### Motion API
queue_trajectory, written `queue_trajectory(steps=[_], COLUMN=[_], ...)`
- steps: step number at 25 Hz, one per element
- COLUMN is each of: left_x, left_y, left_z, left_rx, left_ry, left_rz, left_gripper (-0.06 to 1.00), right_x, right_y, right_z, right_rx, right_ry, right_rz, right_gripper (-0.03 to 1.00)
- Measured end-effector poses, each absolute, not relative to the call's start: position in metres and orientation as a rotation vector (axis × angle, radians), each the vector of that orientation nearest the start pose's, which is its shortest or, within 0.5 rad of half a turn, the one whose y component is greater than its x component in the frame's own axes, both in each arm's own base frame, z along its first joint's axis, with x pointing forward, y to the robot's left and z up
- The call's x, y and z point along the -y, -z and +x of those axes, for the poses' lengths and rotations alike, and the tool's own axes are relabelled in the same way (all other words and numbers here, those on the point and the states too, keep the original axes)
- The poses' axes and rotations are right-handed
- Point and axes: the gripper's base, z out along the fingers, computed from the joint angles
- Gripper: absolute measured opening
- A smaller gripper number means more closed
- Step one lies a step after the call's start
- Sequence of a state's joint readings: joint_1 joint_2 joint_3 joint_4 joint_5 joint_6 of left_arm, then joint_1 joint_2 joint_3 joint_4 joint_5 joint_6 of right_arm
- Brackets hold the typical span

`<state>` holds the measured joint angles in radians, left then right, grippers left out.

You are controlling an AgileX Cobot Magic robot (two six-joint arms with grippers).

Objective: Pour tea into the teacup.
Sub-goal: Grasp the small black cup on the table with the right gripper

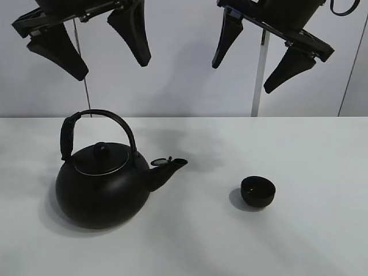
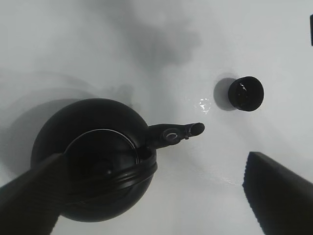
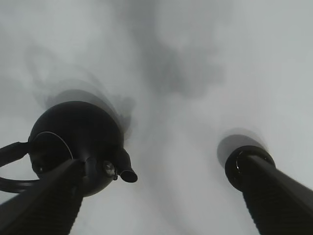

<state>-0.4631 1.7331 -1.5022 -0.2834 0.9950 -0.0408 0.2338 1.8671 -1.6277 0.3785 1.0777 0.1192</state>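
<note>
The left jaws stand spread wide with nothing between them, their dark fingers [image 1: 131,31] hanging high above the desk [image 1: 310,149], over the kettle [image 1: 103,190]. The right jaws are likewise parted to nearly full width and empty, their fingers [image 1: 290,66] raised well above the teacup [image 1: 258,191]. The teacup is a small, low, matte black bowl without a handle, round in plan and so without any long axis. It sits upright on the white desk with its mouth facing straight up, right of centre in the high view and well apart from the kettle. From the left wrist [image 2: 246,93] its rim shows as a clean circle with a faint glint inside, too dim to say whether it holds liquid. In the right wrist view the teacup [image 3: 234,169] is partly covered by one finger. The kettle is far larger, round-bellied and black, lid on, its arched handle [image 1: 103,115] standing up. Its spout [image 1: 172,167] points across the desk toward the teacup, with bare desk between them.
</note>
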Motion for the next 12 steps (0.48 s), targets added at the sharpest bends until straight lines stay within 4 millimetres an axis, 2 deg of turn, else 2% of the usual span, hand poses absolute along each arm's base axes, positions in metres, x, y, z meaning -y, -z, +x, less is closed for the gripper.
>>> queue_trajectory(steps=[8,12], left_x=[0.186,0.186], left_y=[-0.3017,-0.3017], left_z=[0.3246,0.3246], left_rx=[-2.712,-2.712], left_ry=[0.513,0.513], left_rz=[0.437,0.437], left_gripper=[0.69,0.69], right_x=[-0.1219,-0.1166], right_y=[-0.2853,-0.2824], right_z=[0.384,0.3818], right_rx=[-2.814,-2.845], right_ry=[-0.595,-0.492], right_rz=[0.014,-0.092], right_gripper=[0.61,0.61])
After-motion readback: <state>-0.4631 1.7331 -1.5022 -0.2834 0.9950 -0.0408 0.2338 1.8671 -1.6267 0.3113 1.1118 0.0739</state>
